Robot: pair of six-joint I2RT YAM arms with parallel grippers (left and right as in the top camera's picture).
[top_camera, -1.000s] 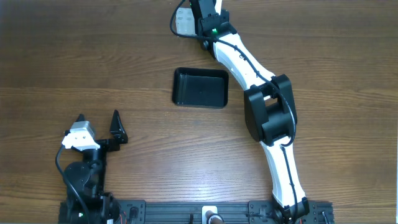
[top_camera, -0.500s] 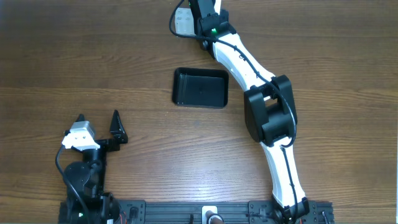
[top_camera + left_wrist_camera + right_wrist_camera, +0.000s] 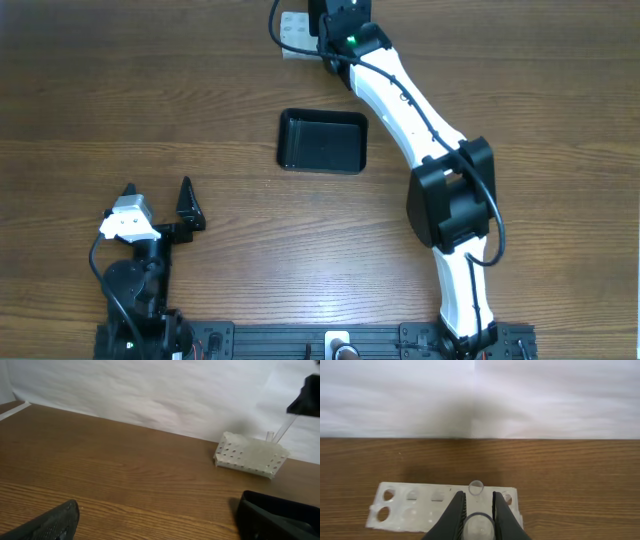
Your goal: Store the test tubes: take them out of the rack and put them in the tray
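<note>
Top centre of the overhead view, the right gripper clamps its fingers on a test tube leaning up-right, lower end at the rack (a second tube stands there). The left gripper, lower left, has its fingers spread wide and empty.

A white perforated rack (clear tube upright inside, second tube tilted at its top) stands near the black tray.

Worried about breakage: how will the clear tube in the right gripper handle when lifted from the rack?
The test tube looks thin, clear and smooth: probably fragile and slippery in the right gripper. It tilts over the rack, which looks light and might tip.
</note>
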